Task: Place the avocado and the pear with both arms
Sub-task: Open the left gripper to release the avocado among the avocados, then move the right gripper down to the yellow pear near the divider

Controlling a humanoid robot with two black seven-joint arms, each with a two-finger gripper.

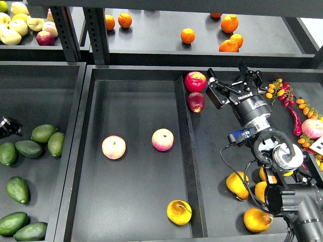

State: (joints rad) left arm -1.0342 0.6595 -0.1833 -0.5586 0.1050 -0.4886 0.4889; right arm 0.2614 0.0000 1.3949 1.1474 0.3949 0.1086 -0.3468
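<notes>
The pear, squat and yellow-orange with a brownish blotch and a thin stem, lies at the front right of the middle tray. A dark green teardrop avocado lies in the left tray among other avocados. My right gripper is open and empty. It hovers at the back of the right tray, just right of a red apple. Only a small dark tip of my left gripper shows at the left edge, above the avocados.
Two pink peaches lie in the middle tray. Paler avocados lie in the left tray. Cleaner pears lie by my right arm. A dark red fruit, cherry tomatoes and back-shelf oranges are around.
</notes>
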